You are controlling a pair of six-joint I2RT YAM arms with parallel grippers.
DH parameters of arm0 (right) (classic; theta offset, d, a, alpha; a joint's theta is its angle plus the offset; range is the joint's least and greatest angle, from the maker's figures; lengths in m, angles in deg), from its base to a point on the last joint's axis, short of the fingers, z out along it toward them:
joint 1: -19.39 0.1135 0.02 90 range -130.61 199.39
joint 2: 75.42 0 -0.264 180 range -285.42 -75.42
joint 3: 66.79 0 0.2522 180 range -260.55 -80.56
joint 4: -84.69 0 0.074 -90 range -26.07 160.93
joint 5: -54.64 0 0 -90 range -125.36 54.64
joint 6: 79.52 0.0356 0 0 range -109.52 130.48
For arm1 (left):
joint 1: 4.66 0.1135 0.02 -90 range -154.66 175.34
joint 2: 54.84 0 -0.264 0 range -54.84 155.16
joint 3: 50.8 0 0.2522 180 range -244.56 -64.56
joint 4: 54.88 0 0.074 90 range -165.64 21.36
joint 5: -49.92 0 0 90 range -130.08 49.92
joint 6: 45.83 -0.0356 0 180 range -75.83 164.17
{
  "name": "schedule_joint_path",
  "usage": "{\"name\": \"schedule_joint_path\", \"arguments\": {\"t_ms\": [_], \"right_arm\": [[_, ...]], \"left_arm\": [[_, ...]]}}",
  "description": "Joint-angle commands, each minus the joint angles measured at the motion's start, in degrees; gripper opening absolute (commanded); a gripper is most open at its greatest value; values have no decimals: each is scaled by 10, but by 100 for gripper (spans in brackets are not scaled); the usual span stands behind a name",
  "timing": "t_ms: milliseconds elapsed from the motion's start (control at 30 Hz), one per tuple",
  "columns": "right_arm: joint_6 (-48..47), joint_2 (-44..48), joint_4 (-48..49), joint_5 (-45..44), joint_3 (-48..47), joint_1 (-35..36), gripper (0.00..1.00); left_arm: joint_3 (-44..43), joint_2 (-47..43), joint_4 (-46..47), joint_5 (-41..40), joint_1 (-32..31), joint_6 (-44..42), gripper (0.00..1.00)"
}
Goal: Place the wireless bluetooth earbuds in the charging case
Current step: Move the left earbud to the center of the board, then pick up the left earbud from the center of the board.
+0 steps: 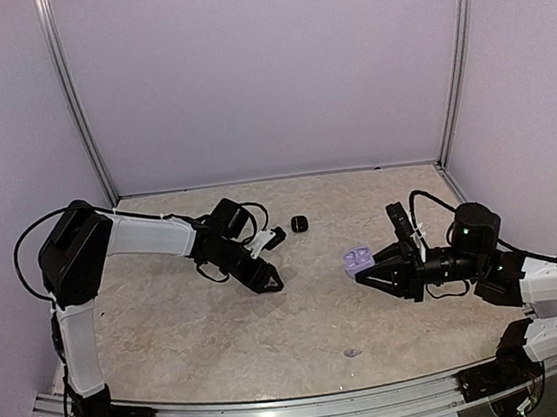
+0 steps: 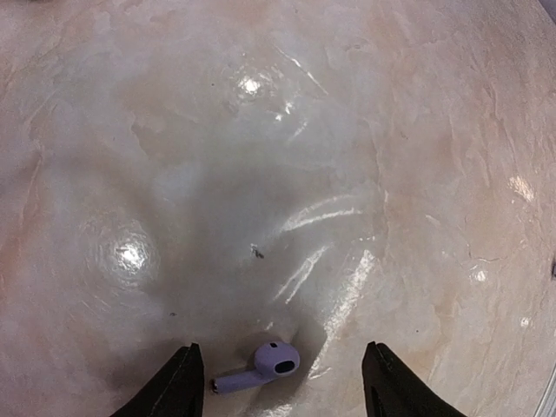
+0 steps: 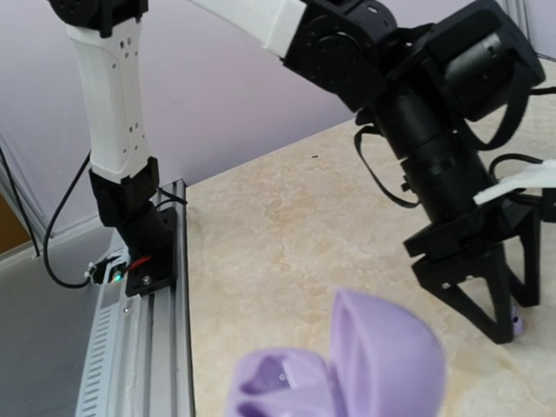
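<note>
Counter (image 2: 261,130): glossy; your lavender earbud (image 2: 262,365) may skid.
Left claw (image 2: 282,387): spread wide; closing off-centre flicks it away.
Right claw (image 1: 364,270): gripping charging case (image 1: 357,258).
Lavender earbud: lying on counter, between left claw's fingers.

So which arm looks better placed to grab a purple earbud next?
Left. The left end effector is open, pointing down, with a lavender earbud lying on the table between its fingers. The right end effector is over by the open lavender case, apart from that bud.
</note>
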Motion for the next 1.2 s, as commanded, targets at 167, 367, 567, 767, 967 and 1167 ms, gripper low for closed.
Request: {"name": "schedule_joint_path", "arguments": {"t_ms": [167,367,567,767,967,1167], "right_arm": [[-32,30,26,3,18,-5,0],[-35,20,23,6,12,-5,0],[-34,17,17,-2,8,-5,0],[-40,22,-7,-27,6,-5,0],[-46,19,-28,-63,1,-5,0],[-47,13,-38,-74,-4,-5,0]], "left_arm": [[85,-69,-8,-18,-44,34,60],[70,-113,-1,-29,-42,52,59],[15,-116,-35,-115,-39,84,58],[15,-111,-43,-142,-47,155,54],[10,-72,-62,-161,-58,204,49],[-13,-44,-71,-176,-62,226,44]]}}
